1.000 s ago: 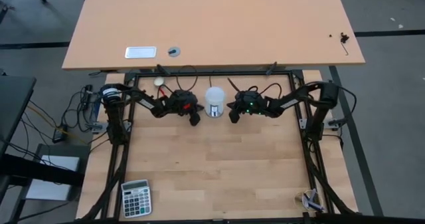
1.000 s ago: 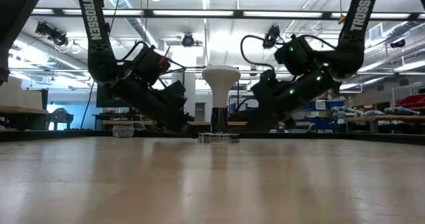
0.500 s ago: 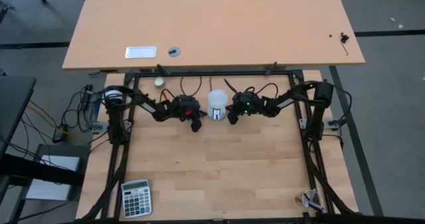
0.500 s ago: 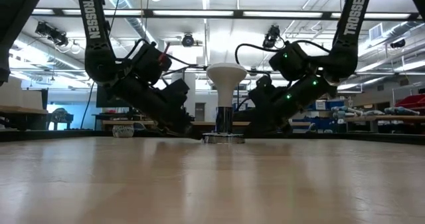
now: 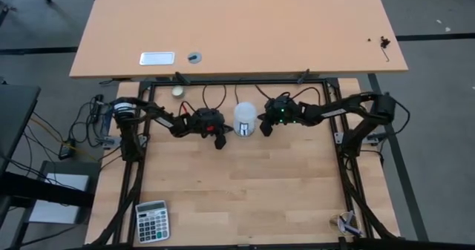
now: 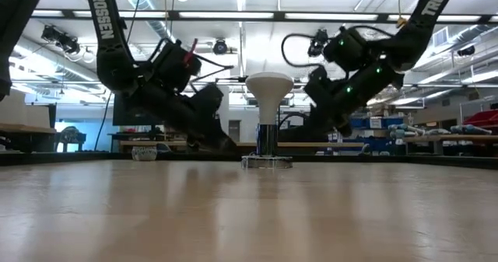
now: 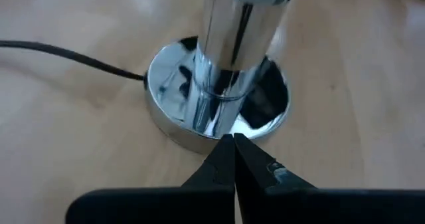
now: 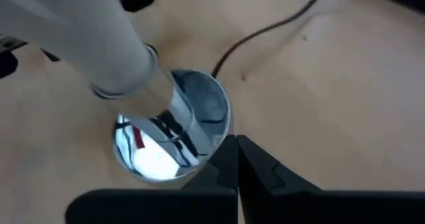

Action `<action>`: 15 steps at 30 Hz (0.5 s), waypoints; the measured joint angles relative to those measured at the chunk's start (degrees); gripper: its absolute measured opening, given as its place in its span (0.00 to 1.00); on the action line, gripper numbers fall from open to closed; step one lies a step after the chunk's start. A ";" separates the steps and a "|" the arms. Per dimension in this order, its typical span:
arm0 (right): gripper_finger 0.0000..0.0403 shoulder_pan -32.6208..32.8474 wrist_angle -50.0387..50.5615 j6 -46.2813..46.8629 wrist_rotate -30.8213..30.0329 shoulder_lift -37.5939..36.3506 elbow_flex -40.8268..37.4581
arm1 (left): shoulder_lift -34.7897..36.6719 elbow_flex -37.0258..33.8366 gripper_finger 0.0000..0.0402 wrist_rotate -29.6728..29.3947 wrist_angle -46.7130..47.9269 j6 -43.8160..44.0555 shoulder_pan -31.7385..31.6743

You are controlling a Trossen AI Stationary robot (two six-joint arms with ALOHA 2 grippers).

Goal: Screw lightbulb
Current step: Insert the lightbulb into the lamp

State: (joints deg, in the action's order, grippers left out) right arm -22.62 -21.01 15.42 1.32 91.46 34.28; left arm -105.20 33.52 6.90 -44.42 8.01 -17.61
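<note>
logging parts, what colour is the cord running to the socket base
Black; the cord shows best in the left wrist view, meeting the shiny socket base.

White lightbulb point(image 5: 245, 118), shiny silver socket disc point(image 7: 216, 104), black cord point(image 7: 73, 56)

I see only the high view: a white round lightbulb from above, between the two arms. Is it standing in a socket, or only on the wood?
Observer: In the low view, the white flood lightbulb stands upright, with its metal base in the round silver socket disc.
Operator: Are the left fingers open around it?
Observer: No. The left wrist view shows the left gripper with its fingers shut, tips pointing at the disc's rim and holding nothing.
Operator: And the right one?
Observer: The right wrist view shows the right gripper shut too, with its tips at the disc's edge and not on the lightbulb.
</note>
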 joint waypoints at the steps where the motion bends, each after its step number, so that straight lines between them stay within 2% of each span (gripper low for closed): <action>1: 0.02 -0.09 0.87 -0.38 0.00 -1.21 0.00 | 0.89 -0.06 0.00 0.48 0.48 0.01 -0.07; 7: 0.02 -0.40 2.04 -2.31 -0.07 -6.25 -0.02 | 9.83 -0.01 0.00 5.05 5.44 -0.19 -0.11; 12: 0.02 -0.56 2.01 -3.15 -0.17 -8.12 0.00 | 19.97 0.02 0.00 3.98 14.01 -2.62 -0.37; 15: 0.02 -0.56 1.89 -3.19 -0.18 -8.41 0.00 | 24.94 0.01 0.00 3.73 15.43 -3.12 -0.37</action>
State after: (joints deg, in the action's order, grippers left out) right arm -23.18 -19.12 12.23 1.15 83.05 34.28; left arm -80.26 33.53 10.63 -28.99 4.89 -17.98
